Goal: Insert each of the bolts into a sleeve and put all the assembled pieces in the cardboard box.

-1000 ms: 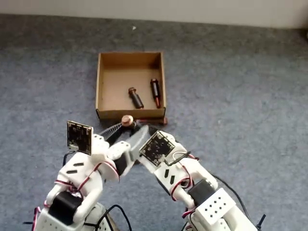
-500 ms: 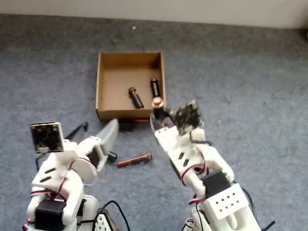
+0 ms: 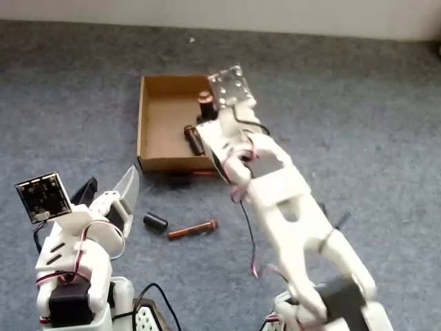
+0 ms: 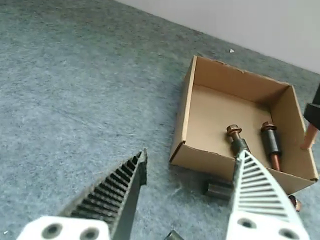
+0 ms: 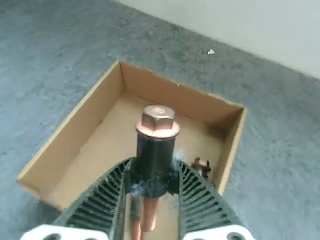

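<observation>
A sleeved bolt [image 5: 156, 142] is gripped by the right claw [image 5: 152, 172] over the cardboard box [image 5: 75, 131]; the left claw [image 4: 192, 156] is held open, empty.

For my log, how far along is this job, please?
Done: two sleeved copper bolts in the brown cardboard box. In hand: the right end effector holds a third sleeved bolt above it. Remaining: two loose copper bolts and two black sleeves on the grey carpet.

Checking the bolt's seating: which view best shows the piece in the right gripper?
The right wrist view: the held piece stands close between the jaws, bolt head atop the sleeve, shank below. The high view shows it small, above the cardboard box. The left wrist view catches its copper shank at the edge.
</observation>
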You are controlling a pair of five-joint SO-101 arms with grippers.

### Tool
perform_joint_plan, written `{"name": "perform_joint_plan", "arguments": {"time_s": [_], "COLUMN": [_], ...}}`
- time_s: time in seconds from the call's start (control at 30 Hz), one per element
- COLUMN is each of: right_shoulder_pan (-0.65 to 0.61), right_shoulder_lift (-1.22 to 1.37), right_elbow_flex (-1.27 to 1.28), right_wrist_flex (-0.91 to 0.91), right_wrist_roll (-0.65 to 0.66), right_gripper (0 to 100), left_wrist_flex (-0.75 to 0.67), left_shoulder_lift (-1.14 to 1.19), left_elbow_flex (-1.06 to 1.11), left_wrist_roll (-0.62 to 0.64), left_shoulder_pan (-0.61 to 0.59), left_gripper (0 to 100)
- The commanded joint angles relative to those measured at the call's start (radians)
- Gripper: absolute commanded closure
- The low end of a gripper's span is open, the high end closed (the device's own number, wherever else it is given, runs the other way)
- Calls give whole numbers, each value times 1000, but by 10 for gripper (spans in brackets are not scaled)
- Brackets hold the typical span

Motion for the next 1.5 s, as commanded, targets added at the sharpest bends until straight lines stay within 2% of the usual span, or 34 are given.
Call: {"name": "perform_joint_plan", "arguments": {"time_s": [0.0,0.33,0.5,0.67,0.83,1.07,1.3,1.47], "right_shoulder_pan": [10,41,41,41,2,-151,-412,-504], "right_shoulder_lift": [140,455,467,437,297,73,73,208], "right_elbow_flex": [-137,-275,-355,-483,-544,-449,-268,-312], "right_wrist_flex": [-163,-136,79,335,628,866,871,851], "right_wrist_roll": [-3,-3,6,5,9,5,5,3], "right_gripper": [994,978,878,878,878,878,876,875], "left_wrist_flex": [2,8,5,3,2,-18,-20,-17], "left_shoulder_lift": [2,2,2,2,2,2,2,2], "left_elbow_flex": [24,65,65,65,65,65,65,65], "left_wrist_roll": [0,0,0,0,0,0,0,-5], "left_shoulder_pan": [-13,-13,-13,-13,-48,-234,-409,-444], "left_gripper": [712,712,712,712,712,712,712,712]}}
